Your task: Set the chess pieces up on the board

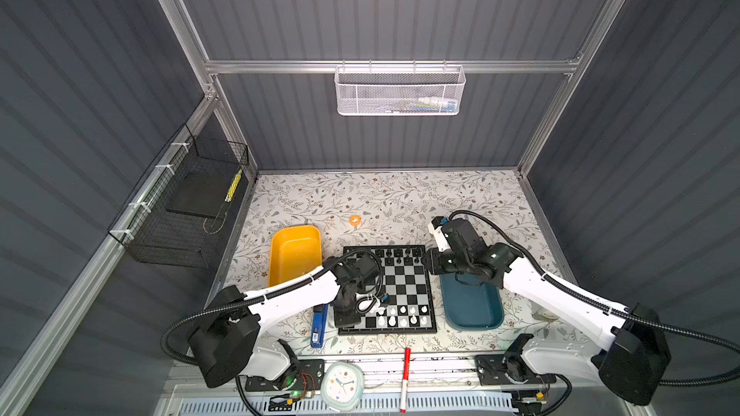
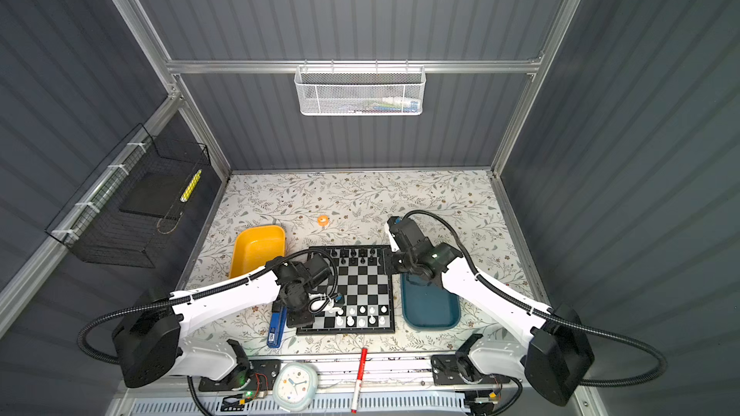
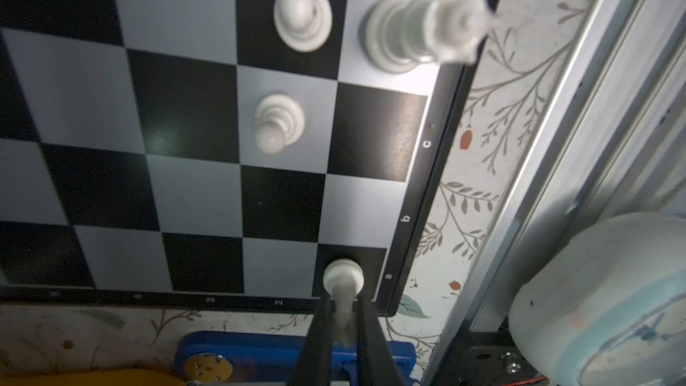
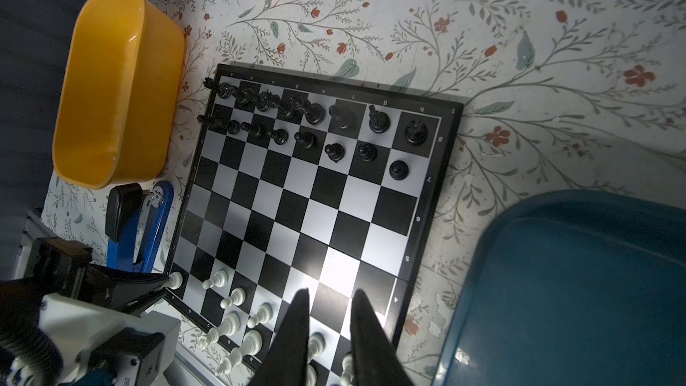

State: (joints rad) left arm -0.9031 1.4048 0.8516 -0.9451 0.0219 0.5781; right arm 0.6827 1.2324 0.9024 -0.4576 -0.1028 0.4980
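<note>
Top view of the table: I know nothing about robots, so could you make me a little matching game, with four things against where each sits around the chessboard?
Things:
1. yellow tray
2. teal tray
3. small orange object
4. red marker

Places:
A. right of the board
B. at the near edge, in front of the board
C. left of the board, by its far corner
D. beyond the board's far edge

Pairs: 1-C, 2-A, 3-D, 4-B.
</note>
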